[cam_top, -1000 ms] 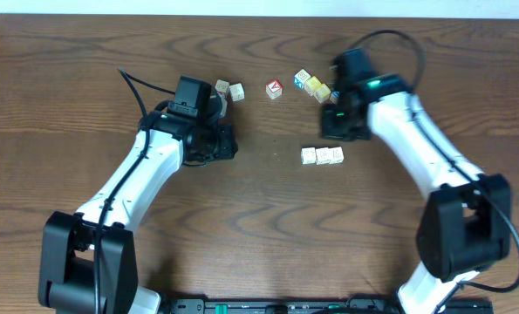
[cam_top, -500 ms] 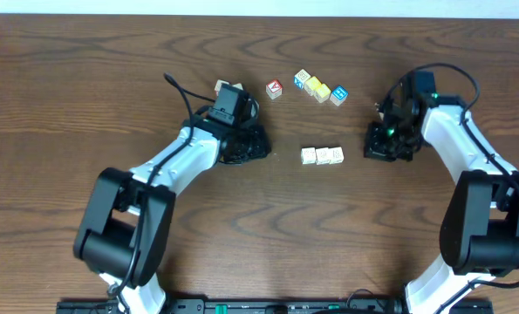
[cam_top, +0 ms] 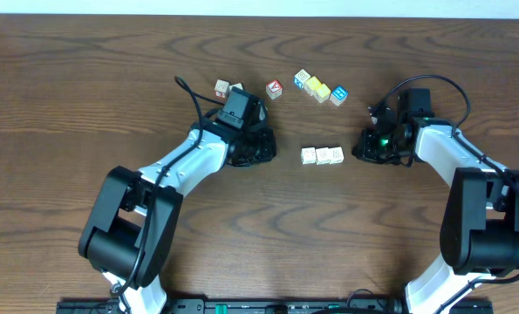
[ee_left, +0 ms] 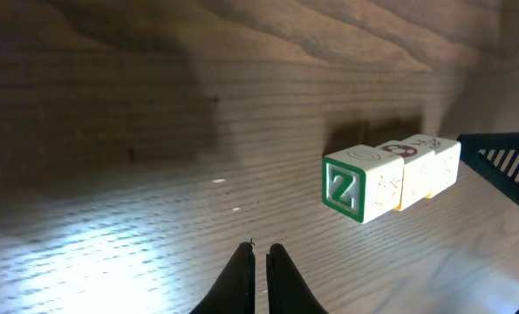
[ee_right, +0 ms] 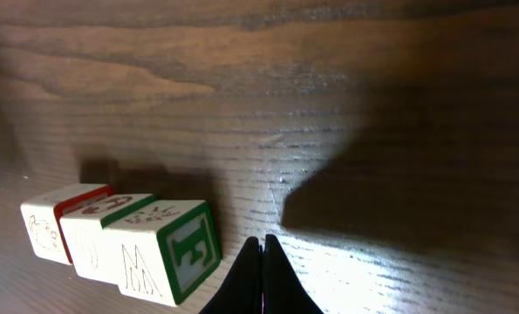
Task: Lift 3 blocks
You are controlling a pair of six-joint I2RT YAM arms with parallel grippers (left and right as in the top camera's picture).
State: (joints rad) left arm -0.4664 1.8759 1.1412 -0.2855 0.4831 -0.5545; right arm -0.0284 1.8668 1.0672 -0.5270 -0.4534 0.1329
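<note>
The row of three small cream wooden cubes lies on the dark wooden table, near its centre. The cubes touch side to side along the 9-to-3 o'clock line. In the left wrist view the row sits at 2 o'clock of my fingertips, and its near end face carries a green-framed letter Z. In the right wrist view the row sits at 9 o'clock of my fingertips. Its near end face carries a green-framed letter F, and red markings show on the cubes behind it.

My left claw is low over the table at 9 o'clock of the row, near it but apart. Its jaws are pressed almost together and grip nothing. My right claw is low at 3 o'clock of the row, just beside the F cube. Its jaws are fully together and empty.

Well apart at 12 o'clock of the row stands a diagonal line of cream, yellow and blue cubes. A red-faced cube stands at 11 o'clock. Two pale cubes stand at 10 o'clock, beside my left wrist.
</note>
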